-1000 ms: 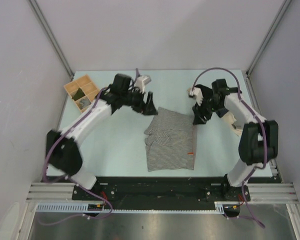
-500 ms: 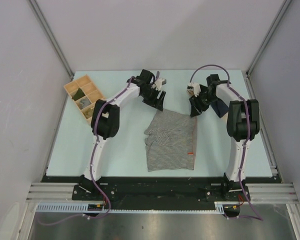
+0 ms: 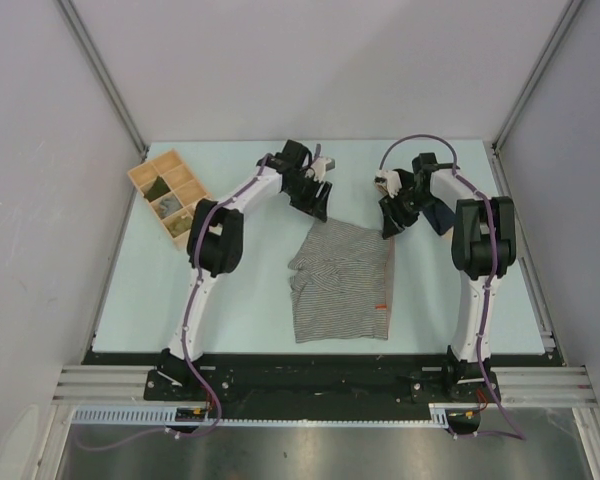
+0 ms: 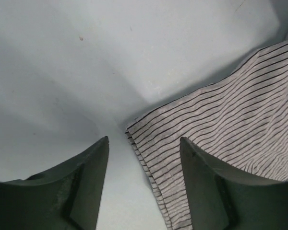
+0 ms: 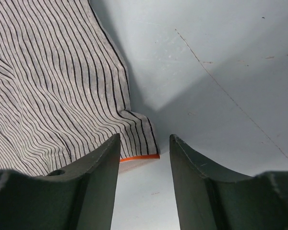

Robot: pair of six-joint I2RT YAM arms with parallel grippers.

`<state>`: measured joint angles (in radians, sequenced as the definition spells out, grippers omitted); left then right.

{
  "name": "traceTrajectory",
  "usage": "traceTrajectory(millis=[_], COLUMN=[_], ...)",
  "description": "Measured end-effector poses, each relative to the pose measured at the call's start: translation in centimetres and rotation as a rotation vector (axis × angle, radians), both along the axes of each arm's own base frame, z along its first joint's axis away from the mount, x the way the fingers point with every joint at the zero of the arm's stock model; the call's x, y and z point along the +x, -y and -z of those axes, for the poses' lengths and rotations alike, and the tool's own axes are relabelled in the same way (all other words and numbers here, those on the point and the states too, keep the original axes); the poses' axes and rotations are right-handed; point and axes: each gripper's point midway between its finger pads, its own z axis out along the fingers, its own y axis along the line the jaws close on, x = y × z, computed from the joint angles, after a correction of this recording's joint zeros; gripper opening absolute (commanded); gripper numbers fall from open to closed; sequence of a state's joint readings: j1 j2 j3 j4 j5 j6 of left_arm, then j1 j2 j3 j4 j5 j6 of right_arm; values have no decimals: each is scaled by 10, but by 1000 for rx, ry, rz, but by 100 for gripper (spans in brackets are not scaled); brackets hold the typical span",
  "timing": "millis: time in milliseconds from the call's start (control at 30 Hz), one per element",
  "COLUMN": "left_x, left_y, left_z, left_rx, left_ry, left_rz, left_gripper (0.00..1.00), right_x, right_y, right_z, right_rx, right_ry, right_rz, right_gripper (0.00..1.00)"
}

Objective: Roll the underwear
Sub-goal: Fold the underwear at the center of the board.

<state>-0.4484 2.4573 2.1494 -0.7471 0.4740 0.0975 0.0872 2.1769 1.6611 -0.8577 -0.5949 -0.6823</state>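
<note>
Underwear (image 3: pixel 342 282) lay flat in the middle of the table (image 3: pixel 250 310), striped, not yet rolled. Left gripper (image 4: pixel 144 143) sat at the far-left corner, fingers apart and empty, the corner tip between them. Right gripper (image 5: pixel 145 139) was at the far-right corner by the orange trim (image 5: pixel 139 156), fingers also apart, holding nothing. Likely step: pinch both far corners. To do it well, lower both together, bite just inside the hem, close evenly and keep the far edge straight. An uneven bite would probably skew the roll.
</note>
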Motion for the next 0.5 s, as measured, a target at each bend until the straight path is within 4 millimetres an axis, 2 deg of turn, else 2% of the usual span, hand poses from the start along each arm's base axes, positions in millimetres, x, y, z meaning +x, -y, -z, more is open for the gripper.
traceTrajectory(millis=[67,300,500], left_x=[-2,0,3], left_y=[1,6,8], left_z=[10,10,12], left_rx=[-2,-21,-27], left_ry=[-23,-30,-31], left_rz=[4,4,1], left_gripper=[59,52,34], right_x=[0,-2,-2], right_y=[0,-1,-2], right_z=[0,2,2], right_rx=[1,9,14], right_ry=[0,-10,-14], right_rz=[-1,-3,-2], right_gripper=[45,37,31])
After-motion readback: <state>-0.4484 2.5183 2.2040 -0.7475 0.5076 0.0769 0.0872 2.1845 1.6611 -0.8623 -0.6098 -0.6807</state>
